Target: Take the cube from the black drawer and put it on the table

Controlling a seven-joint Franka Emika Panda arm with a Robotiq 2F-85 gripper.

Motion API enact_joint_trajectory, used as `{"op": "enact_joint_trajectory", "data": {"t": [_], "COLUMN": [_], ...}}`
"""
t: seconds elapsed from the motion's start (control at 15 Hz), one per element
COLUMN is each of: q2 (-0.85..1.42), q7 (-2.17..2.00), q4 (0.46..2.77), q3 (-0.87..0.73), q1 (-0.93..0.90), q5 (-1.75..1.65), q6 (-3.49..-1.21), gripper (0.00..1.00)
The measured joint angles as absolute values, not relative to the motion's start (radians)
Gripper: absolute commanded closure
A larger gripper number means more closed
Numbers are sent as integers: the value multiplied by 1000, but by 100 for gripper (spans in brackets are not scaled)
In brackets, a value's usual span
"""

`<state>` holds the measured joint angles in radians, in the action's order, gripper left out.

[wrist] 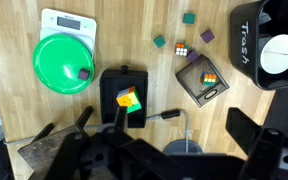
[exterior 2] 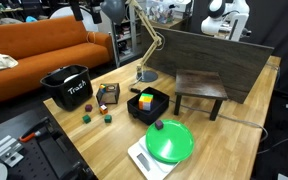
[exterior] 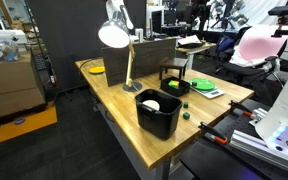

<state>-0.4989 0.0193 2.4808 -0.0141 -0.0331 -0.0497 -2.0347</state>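
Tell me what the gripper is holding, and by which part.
Nothing. The gripper is open and empty; the cube lies in the black drawer, untouched.

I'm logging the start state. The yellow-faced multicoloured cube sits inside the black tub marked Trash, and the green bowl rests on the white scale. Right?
Not quite: the wrist view shows the cube in the black drawer, not in the Trash tub, where only a white object shows. The green bowl does rest on the white scale.
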Motion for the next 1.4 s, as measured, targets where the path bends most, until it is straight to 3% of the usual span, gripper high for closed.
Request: {"op": "enact_joint_trajectory", "data": {"t": [1.4], "q2": [-340], "q7": [134], "q4": [2521], "q3": [-11], "q1": [-83], "q5": [-23], "q6": [-2035], "gripper": [0]}}
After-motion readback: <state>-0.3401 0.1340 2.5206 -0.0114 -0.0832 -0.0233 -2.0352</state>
